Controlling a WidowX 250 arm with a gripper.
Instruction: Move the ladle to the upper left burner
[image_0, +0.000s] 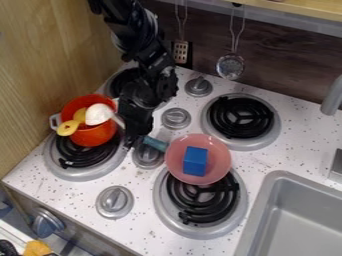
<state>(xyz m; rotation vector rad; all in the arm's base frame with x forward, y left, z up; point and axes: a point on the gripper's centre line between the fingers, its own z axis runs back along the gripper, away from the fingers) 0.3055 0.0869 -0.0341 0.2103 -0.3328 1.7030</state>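
Pink pan (217, 172) cradles the blue block (195, 161); by the surface's (143, 195) left edge, the red pot (93, 135) seemingly props the white ladle (99, 114), stem toward the gripper (135, 140), whose grip I can't tell; beyond, the upper left burner (120, 82).

The robot arm (137, 45) is black all along — a chain of thick, knobbly joints with rounded housings and small greyish glints on their smooth casings — ending in an equally black, angular gripper (137, 139).
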